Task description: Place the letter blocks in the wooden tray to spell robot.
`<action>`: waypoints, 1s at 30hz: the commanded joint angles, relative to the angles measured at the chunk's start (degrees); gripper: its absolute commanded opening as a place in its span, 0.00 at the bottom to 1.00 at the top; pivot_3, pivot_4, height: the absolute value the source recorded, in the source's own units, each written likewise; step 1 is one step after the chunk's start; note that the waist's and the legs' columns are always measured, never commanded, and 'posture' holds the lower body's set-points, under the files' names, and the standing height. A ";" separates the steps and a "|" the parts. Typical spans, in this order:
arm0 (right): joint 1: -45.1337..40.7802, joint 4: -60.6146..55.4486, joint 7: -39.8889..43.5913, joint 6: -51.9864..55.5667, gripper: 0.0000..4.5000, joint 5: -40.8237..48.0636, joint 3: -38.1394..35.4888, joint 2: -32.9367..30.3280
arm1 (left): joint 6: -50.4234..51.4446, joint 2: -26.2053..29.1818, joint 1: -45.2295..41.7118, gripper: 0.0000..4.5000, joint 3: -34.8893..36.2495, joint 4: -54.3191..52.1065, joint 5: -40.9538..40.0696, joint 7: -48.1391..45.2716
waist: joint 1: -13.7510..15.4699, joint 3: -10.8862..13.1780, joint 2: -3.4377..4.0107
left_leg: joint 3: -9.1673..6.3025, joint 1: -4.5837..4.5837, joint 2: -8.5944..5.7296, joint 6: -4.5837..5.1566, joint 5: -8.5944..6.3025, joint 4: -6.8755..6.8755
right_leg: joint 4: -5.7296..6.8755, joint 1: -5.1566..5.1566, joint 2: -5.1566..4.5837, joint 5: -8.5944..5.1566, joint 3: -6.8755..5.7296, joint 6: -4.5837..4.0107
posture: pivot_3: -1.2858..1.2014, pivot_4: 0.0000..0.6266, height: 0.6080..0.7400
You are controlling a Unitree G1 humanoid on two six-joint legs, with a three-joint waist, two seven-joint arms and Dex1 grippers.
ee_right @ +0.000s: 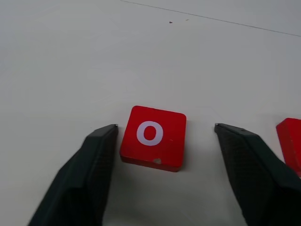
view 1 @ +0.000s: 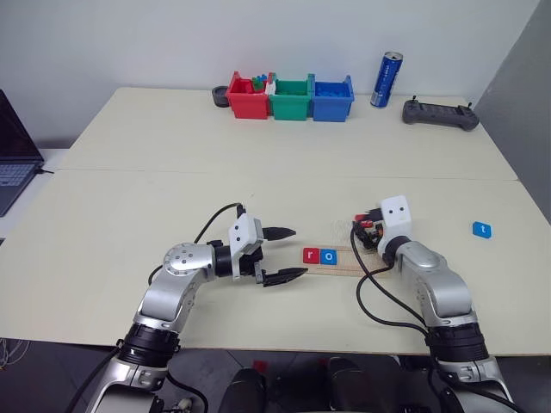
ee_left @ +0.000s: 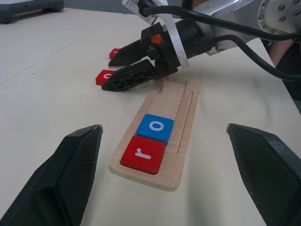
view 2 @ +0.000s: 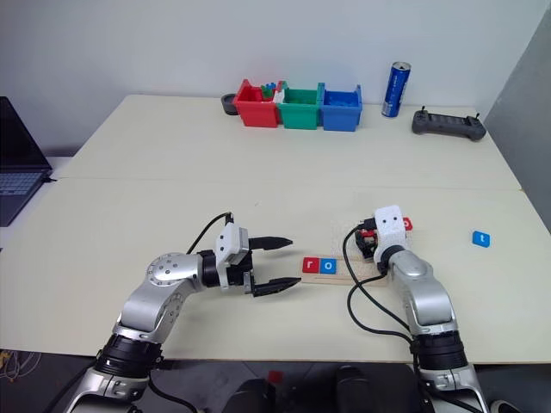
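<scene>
**Kid:** Right wrist view showed what?

**Helper:** It showed the red o block [ee_right: 153, 136] lying flat on the table [view 1: 172, 198], in the middle of the frame. One black finger [ee_right: 94, 160] sat at its lower left and the other at its lower right. So the right gripper [ee_right: 164, 136] was spread around the block, with a gap on each side, not pinching it.

**Kid:** Where was the wooden tray [ee_left: 183, 101]?

**Helper:** In the left eye view it lay low in the middle, running left to right. The red r block [view 1: 311, 255] and blue o block [view 1: 328, 255] sat at its left end.

**Kid:** And the left gripper [view 1: 282, 255]?

**Helper:** Wide apart, holding nothing, left of the tray. The blue t block [view 1: 482, 229] lay far right.

**Kid:** Which arm was closer to the red o?

**Helper:** The right one. It looked ready to squeeze.
</scene>
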 commanded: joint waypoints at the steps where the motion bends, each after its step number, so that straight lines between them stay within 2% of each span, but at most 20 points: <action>1: -0.87 -0.52 -0.32 0.75 0.48 0.28 -1.09 0.45 | -1.34 0.69 0.14 1.00 -0.14 -1.69 -0.96 -0.54 | 0.00 0.00 0.00 | 0.00 0.00 0.00 0.00 0.00 0.00 | 0.00 0.00 0.00 0.00 0.00 0.00 | 0.52 0.24 1.00; 3: -0.98 -0.56 -0.22 0.87 0.33 0.20 -1.25 0.63 | -1.37 0.76 0.08 1.00 -0.18 -1.59 -0.99 -0.55 | 0.01 0.00 0.00 | 0.00 0.00 0.00 0.00 0.00 0.00 | 0.00 0.00 0.00 0.00 0.00 0.00 | 0.52 0.24 1.00; 4: -1.03 -0.54 -0.17 0.91 0.32 0.17 -1.36 0.63 | -1.39 0.76 -0.02 1.00 -0.23 -1.53 -0.99 -0.51 | 0.01 0.00 0.00 | -0.01 0.00 0.00 0.00 0.00 0.00 | -0.01 0.00 0.00 0.00 0.00 0.00 | 0.52 0.24 1.00; 15: -0.45 -5.36 -1.72 3.26 0.32 -0.17 -3.89 -0.45 | -1.44 0.79 -0.56 1.00 -0.20 -1.06 -1.16 -0.65 | 0.02 0.01 0.01 | 0.00 -0.01 -0.01 0.00 0.00 -0.01 | -0.01 0.00 0.00 0.00 0.00 0.00 | 0.52 0.24 1.00; 26: 9.51 -25.82 -3.55 16.13 0.32 0.72 -14.12 -3.46 | -1.47 0.98 0.07 1.00 -0.23 -1.21 -1.43 -0.95 | 0.08 0.01 0.02 | -0.02 -0.04 0.00 0.00 0.00 -0.04 | -0.03 -0.03 0.00 -0.01 0.00 0.00 | 0.52 0.24 1.00; 30: 10.25 -23.28 -3.20 15.46 0.32 0.21 -17.14 -5.24 | -1.51 0.72 -0.27 1.00 -0.62 -0.72 -1.49 -1.44 | 0.01 0.01 0.02 | 0.03 -0.02 0.00 0.00 0.00 -0.03 | -0.02 -0.03 0.00 -0.01 0.04 0.00 | 0.52 0.24 1.00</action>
